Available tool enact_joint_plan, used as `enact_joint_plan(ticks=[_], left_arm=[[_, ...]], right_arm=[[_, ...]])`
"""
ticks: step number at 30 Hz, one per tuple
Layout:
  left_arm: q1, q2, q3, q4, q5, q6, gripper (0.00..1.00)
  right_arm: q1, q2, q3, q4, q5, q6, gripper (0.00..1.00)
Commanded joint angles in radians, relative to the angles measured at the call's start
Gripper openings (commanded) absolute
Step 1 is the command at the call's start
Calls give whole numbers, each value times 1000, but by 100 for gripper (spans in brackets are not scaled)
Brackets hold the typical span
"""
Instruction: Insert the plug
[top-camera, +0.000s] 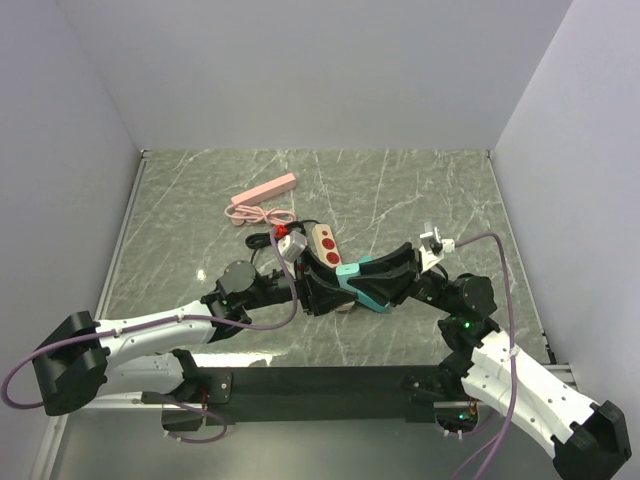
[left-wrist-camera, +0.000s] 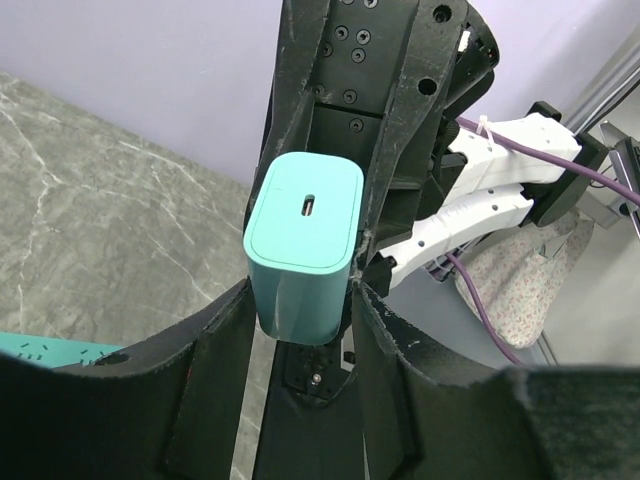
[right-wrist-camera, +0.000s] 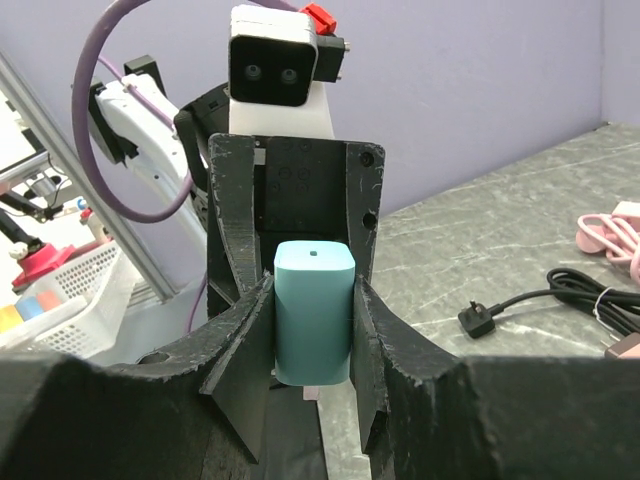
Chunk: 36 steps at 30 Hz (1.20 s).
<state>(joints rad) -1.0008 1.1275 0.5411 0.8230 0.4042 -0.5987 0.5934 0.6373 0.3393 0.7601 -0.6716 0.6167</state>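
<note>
- The teal rounded plastic charger block (left-wrist-camera: 300, 245) is held off the grey-green marble-patterned surface (top-camera: 420, 190), in the middle of the near half, where the two arms meet head-on.
- The left gripper (left-wrist-camera: 300, 300) reaches in from the left. Its black fingers (left-wrist-camera: 215, 370) are open around the charger block's lower part, not yet pinching it.
- The right gripper (right-wrist-camera: 313, 290) comes from the opposite side. Its black fingers (right-wrist-camera: 235, 370) are pressed on the same block from both sides, so only the right arm grips it yet.
- In the left wrist view the block's end face points toward the camera and shows a small slot port in its centre. The right arm's fingers rise behind it.
- In the right wrist view the block stands upright between the fingers, with a tiny dot on its top face. The left arm's white wrist camera (right-wrist-camera: 268, 65) sits above it.
- The beige oblong power strip with red round sockets (top-camera: 322, 245) lies on the surface just beyond the joined fingers, angled, and apart from the block.
- A black coiled cable (top-camera: 262, 242) lies beside the strip's left end. Its small black plug (right-wrist-camera: 475, 318) rests flat on the surface.
- Farther back lie a pink bar-shaped power strip (top-camera: 265, 193) and its looped pink cord (top-camera: 258, 215).
</note>
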Motion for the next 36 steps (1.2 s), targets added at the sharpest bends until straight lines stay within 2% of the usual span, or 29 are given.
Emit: enact_joint_plan(ticks=[1, 16, 17, 19, 20, 22, 28, 29, 30, 32, 33, 36], left_arm=[[1, -17, 39, 22, 21, 4, 49], [1, -12, 43, 51, 31, 11, 46], [1, -14, 43, 57, 36, 13, 41], [-1, -14, 46, 51, 41, 19, 25], [1, -12, 48, 44, 41, 23, 12], [1, -9, 45, 38, 41, 28, 1], [1, -26, 31, 18, 68, 74, 1], [1, -32, 36, -2, 74, 106, 1], [1, -38, 42, -25, 79, 126, 1], [-1, -60, 43, -103, 90, 193, 1], [1, -64, 48, -139, 93, 217, 1], [5, -84, 56, -255, 127, 304, 1]], right_arm=[[9, -11, 10, 33, 12, -3, 0], [14, 12, 3, 36, -13, 5, 0], [16, 15, 3, 36, -14, 3, 0], [16, 18, -3, 41, -11, 6, 0], [16, 18, -5, 44, -10, 8, 0], [17, 15, -2, 30, -9, -1, 0], [19, 18, 10, -30, -11, -35, 0], [17, 19, 15, -69, -11, -43, 4], [19, 13, 24, -94, -10, -69, 18], [19, 2, 36, -161, -6, -103, 37], [17, -10, 56, -189, -19, -118, 49], [17, -37, 113, -329, -7, -184, 62]])
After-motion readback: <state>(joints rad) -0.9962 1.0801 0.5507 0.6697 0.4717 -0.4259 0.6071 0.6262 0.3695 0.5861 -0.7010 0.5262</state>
